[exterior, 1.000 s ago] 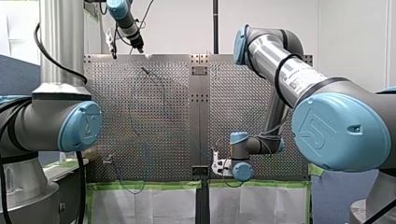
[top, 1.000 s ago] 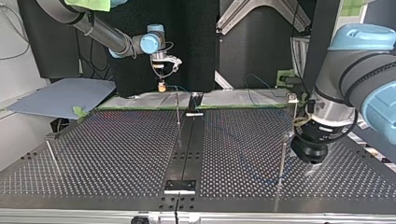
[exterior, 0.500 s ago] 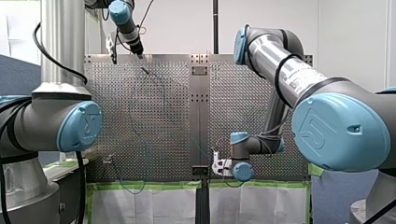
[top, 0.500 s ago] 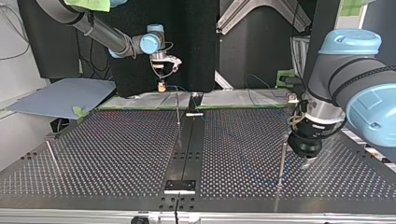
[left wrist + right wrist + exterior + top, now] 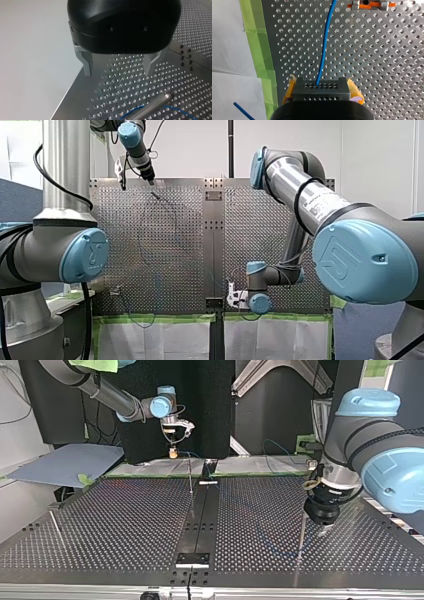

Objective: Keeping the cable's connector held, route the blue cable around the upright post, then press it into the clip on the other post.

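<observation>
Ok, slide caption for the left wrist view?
My left gripper, open and empty, over the perforated table, with the post and blue cable ahead.

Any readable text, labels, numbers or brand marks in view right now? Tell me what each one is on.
No words or numbers can be read in any view.
Raised emblem on my right arm's blue joint cap: too blurred to read as letters.
Raised emblem on my left arm's blue joint cap: also too blurred to read.
</observation>
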`<control>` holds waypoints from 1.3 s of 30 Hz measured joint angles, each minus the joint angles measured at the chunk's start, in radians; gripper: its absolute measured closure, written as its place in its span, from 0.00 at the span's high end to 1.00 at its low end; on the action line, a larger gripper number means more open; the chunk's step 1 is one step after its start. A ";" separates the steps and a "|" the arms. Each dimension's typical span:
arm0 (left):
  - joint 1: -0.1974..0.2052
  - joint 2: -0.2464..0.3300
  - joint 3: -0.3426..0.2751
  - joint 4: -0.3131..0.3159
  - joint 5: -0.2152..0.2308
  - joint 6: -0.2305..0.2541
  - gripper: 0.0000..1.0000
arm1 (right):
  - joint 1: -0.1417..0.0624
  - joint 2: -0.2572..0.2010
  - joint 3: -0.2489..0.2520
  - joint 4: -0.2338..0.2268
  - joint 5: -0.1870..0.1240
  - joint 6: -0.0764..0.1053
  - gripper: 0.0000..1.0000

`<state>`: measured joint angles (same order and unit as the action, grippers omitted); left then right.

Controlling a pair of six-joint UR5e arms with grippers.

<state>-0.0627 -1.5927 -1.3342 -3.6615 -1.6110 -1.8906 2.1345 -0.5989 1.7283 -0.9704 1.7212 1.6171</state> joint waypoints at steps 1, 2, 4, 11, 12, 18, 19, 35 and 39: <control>-0.001 0.000 0.000 -0.002 -0.003 0.000 1.00 | 0.000 0.000 0.000 0.000 0.000 0.000 0.00; -0.001 0.000 0.000 -0.005 -0.006 0.000 1.00 | 0.000 0.000 0.000 0.000 0.000 0.000 0.00; -0.003 0.000 0.000 -0.016 -0.014 0.000 1.00 | 0.000 0.000 0.000 0.000 0.000 0.000 0.00; -0.002 0.000 -0.004 -0.041 -0.064 0.009 1.00 | -0.001 0.000 0.000 -0.001 0.000 0.000 0.00; 0.000 0.000 -0.008 -0.040 -0.070 0.010 1.00 | -0.001 0.000 0.000 -0.001 0.000 0.000 0.00; 0.007 -0.006 -0.029 -0.031 -0.082 0.010 1.00 | -0.003 0.000 0.000 0.000 -0.001 0.000 0.00; 0.008 -0.009 -0.030 -0.031 -0.084 0.011 1.00 | -0.003 0.000 0.000 0.000 -0.001 0.000 0.00; 0.012 -0.017 -0.034 -0.025 -0.090 0.013 1.00 | -0.004 -0.002 0.000 0.001 -0.002 0.000 0.00; 0.013 -0.017 -0.034 -0.024 -0.088 0.013 1.00 | -0.004 -0.002 0.000 0.001 -0.002 0.000 0.00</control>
<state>-0.0499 -1.6094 -1.3679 -3.6852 -1.6993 -1.8778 2.1300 -0.6010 1.7282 -0.9697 1.7187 1.6171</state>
